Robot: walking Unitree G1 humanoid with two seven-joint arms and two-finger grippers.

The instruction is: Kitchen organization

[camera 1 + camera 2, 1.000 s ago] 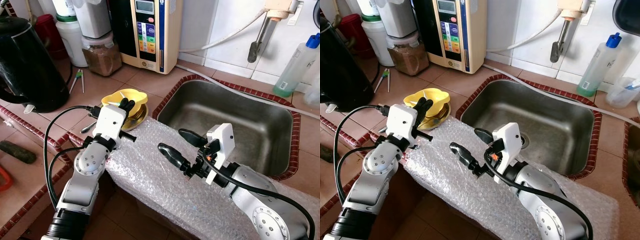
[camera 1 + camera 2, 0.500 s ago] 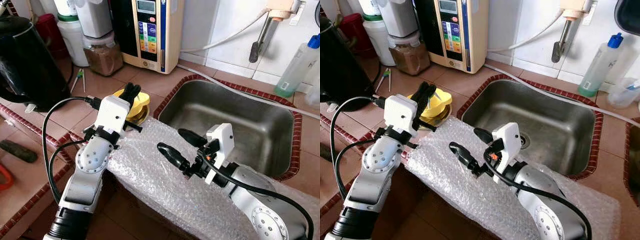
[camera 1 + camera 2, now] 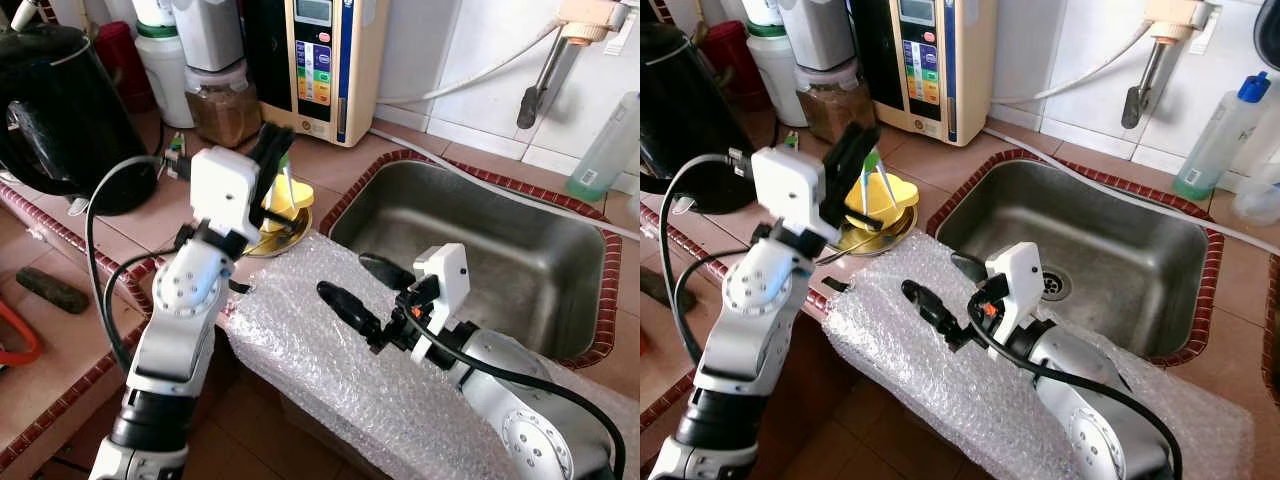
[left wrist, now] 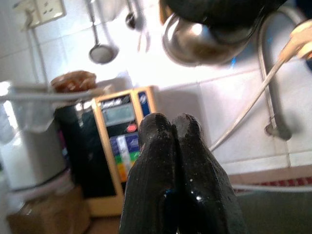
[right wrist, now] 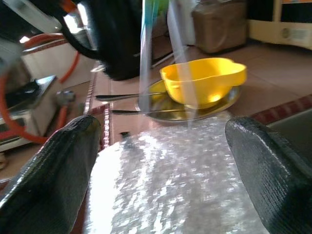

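Observation:
My left gripper (image 3: 276, 136) is raised above the counter, shut on a white and green two-pronged utensil (image 3: 875, 185) that hangs down over a yellow bowl (image 3: 297, 194). The bowl sits on a shiny metal plate (image 3: 876, 236) with spoons beside it. In the left wrist view the two black fingers (image 4: 156, 146) press together. My right gripper (image 3: 343, 275) hovers open over a sheet of bubble wrap (image 3: 300, 350) at the counter's front edge, pointing toward the bowl (image 5: 204, 80). Its wrist view shows the hanging utensil (image 5: 145, 58) between the spread fingers (image 5: 48, 170).
A steel sink (image 3: 500, 240) lies right of the bowl. A black kettle (image 3: 60, 100) stands at the left, a water dispenser (image 3: 320, 50) and a brown-filled jar (image 3: 225, 100) at the back. A clear bottle (image 3: 605, 145) stands by the far wall.
My left gripper has risen from the yellow bowl, lifting the white and green utensil out of it. The right arm has stayed in place. The camera shifted slightly.

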